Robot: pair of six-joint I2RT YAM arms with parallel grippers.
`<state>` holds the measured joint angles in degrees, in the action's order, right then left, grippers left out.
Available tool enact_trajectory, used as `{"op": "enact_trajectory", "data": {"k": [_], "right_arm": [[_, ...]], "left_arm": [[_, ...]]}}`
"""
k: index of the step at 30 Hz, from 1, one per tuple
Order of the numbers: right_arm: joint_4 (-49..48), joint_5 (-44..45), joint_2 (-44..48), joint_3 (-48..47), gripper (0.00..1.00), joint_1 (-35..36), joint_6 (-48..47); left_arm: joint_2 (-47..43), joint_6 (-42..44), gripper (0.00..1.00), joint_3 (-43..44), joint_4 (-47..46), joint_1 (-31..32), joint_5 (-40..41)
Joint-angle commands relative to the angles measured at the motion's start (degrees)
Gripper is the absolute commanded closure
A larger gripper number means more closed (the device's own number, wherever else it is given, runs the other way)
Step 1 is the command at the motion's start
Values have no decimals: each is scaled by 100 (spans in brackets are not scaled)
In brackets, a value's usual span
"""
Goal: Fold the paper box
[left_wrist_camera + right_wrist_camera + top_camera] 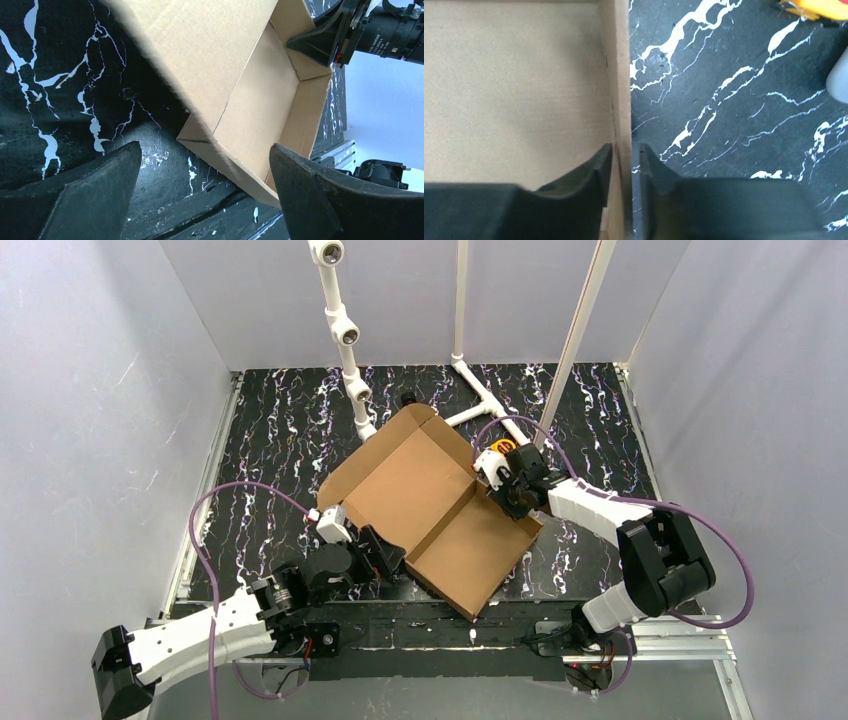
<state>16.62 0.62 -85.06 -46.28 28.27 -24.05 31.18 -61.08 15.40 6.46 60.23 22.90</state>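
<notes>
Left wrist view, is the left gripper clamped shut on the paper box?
No, the left gripper has its fingers wide apart, with bare tabletop showing between one finger and the paper box.

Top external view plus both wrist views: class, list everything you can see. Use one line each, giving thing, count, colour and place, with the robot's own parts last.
paper box: 1, brown, open, middle of the table
table: 1, black with white veins, under everything
pipe frame: 1, white, far side of the table
yellow object: 1, yellow-orange, beyond the right gripper, only partly seen
enclosure walls: 3, pale grey, left, back and right
cables: 2, purple, one looping at each arm
left gripper: 1, black, open, at the box's left side
right gripper: 1, black, fingers either side of a box wall, grip unclear
</notes>
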Motion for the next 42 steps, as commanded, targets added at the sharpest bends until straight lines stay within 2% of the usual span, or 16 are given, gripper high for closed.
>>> {"op": "enact_trajectory", "data": {"k": [1,3,5,8,14,19,22,25,28,29,31,33,36,42], "right_arm": [[42,-562,182,-157,58,-262,-12],[111,-819,316,-164,50,-407,-56],[206,-1143,460,-162,42,-556,-127],[412,-1534,665,-232,35,-776,-308],[844,-2467,1107,-311,32,-1262,-824],[896,-2958,1569,-258,32,-1680,-922],[860,-3097,1698,-206,32,-1832,-883],[860,-3129,1725,-214,32,-1901,-864],[860,-3130,1729,-223,33,-1917,-831],[860,-3136,1729,-229,33,-1921,-835],[860,-3159,1758,-224,33,-1926,-826],[860,-3165,1780,-229,33,-1935,-821],[860,-3227,1823,-232,33,-1972,-803],[1024,-3695,2066,-276,33,-2136,-978]], "left_arm": [[-118,-20,2,-54,41,24,230],[-200,-59,2,-63,81,24,335],[-338,260,2,-72,-34,24,353],[-590,643,2,-32,-95,16,482],[-633,920,2,-67,-573,-258,380],[19,747,2,-94,-1369,-1245,-659],[425,721,6,89,-1503,-1477,-805],[660,825,18,304,-1501,-1488,-653],[755,801,37,335,-1490,-1494,-507],[758,818,47,326,-1490,-1489,-484],[739,964,79,315,-1494,-1488,-521],[702,1372,98,389,-1499,-1493,-756],[570,1874,100,463,-1490,-1488,-1096],[-145,3186,100,555,-1464,-1484,-1219]]}}
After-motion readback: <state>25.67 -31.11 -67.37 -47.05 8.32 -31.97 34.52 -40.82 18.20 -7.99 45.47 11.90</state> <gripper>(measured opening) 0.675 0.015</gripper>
